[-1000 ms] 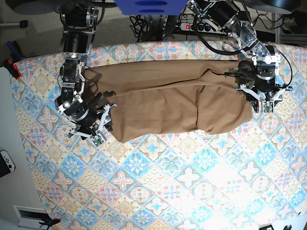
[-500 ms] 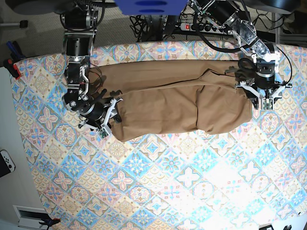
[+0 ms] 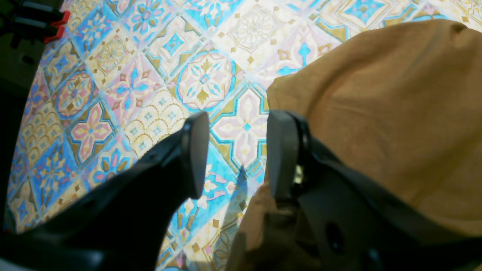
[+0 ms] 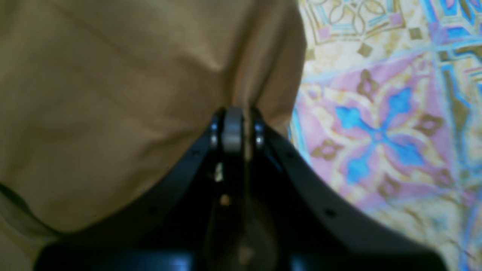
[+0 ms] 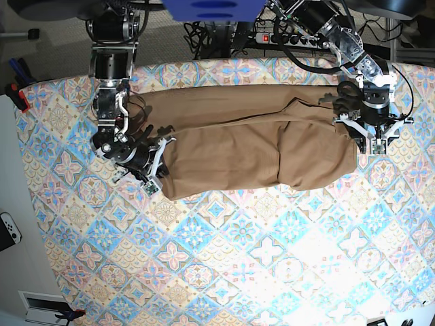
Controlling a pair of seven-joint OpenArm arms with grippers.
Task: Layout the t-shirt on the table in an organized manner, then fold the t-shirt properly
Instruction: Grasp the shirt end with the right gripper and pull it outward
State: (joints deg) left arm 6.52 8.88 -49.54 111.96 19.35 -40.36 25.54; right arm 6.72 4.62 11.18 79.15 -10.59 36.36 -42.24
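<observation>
The plain tan soft-fabric t-shirt (image 5: 251, 146) stretches lengthwise along the patterned table's (image 5: 224, 265) far edge, one end pinched by the closed right gripper (image 4: 233, 124), the other beside the parted, empty left gripper (image 3: 237, 154).

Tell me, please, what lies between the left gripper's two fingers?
In the left wrist view, only bare table shows between the open left gripper's fingers; the t-shirt lies just beside one.

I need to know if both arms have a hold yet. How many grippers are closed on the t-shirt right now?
1. The right gripper is shut on the t-shirt edge; the left gripper is open over the table, clear of the other end.
</observation>
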